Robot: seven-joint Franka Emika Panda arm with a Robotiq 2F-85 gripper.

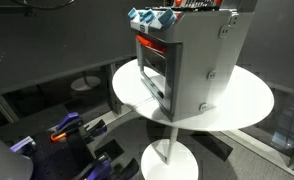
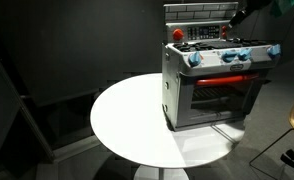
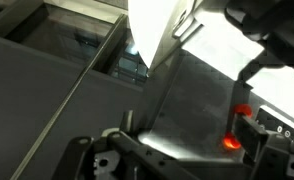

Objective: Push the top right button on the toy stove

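A round white counter (image 2: 127, 120), smooth and matte, is shown in both exterior views. The stove (image 2: 215, 85) stands upright on it, right of centre in the frame and close to the counter's right-hand edge. It is a tall, boxy body of silver-grey plastic with flat sides and hard corners. A dark-windowed door (image 2: 219, 102) fills the front, with an orange-red strip (image 2: 225, 78) just above it. Rounded blue knobs (image 2: 230, 56) are set in a row along the top front, and a red knob (image 2: 177, 34) sits at the upper left.

A dark arm (image 2: 239, 14) enters at the upper right of the frame, over the stove's top right corner. Whether the jaws are apart or together cannot be told, as the wrist view is blurred and washed by glare.

The approach to the button is judged to be in hand, with the press not yet made. The target button itself cannot be made out at this size. A single blunt tip is best presented, so the jaws would be better brought together. The button should be met squarely and pressed lightly. The stove is probably hollow and light, so it could be slid or tipped toward the nearby edge. The neighbouring knobs should be kept clear of.
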